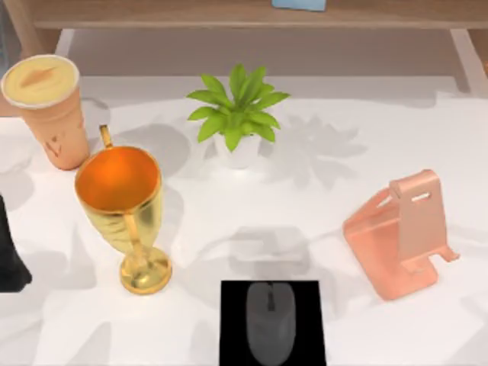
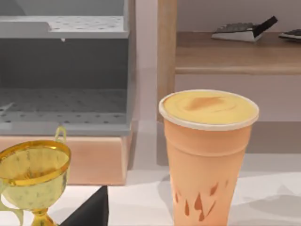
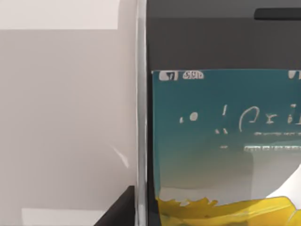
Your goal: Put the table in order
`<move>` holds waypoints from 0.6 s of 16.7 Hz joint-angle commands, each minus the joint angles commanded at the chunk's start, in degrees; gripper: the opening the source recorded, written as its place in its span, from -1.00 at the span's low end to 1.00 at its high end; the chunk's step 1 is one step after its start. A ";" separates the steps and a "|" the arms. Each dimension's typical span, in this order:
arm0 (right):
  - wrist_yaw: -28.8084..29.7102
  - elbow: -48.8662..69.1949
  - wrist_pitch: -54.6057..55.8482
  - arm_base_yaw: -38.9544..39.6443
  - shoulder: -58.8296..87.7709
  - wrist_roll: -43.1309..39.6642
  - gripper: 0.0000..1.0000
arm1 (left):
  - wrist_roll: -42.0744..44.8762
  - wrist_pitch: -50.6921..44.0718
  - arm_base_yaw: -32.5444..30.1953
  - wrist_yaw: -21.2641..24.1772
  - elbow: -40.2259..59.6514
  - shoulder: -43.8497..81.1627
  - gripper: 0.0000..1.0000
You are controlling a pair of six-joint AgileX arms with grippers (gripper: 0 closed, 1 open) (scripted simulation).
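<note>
- The left arm (image 1: 11,255) is showing as a dark shape at the left edge of the table (image 1: 305,221); I cannot tell how its claw is standing.
- An orange cup (image 1: 47,107) with a creamy top is standing upright at the far left of the white tabletop; the left wrist view is facing it (image 2: 207,155) closely.
- A golden trophy cup (image 1: 126,210) is standing just beside it, nearer the front.
- A small potted plant (image 1: 238,114) is sitting at the middle, toward the back.
- A grey mouse (image 1: 270,320) is lying on a black pad (image 1: 232,324) at the front edge.
- A pink phone stand (image 1: 400,232) is sitting to the right.
- The right wrist view is looking at what may be a phone screen (image 3: 225,141), teal and yellow.
- A wooden shelf (image 1: 229,14) is running along the back.
</note>
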 joint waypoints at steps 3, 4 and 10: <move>0.53 0.57 -0.93 -0.10 -1.51 -0.10 -1.00 | 0.00 0.00 0.00 0.00 0.00 0.00 1.00; 0.53 0.89 -1.51 -0.12 -1.67 -0.12 -1.00 | 0.00 0.00 0.00 0.00 0.00 0.00 1.00; 0.52 3.34 -6.38 -0.19 -3.91 -0.14 -1.00 | 0.00 0.00 0.00 0.00 0.00 0.00 1.00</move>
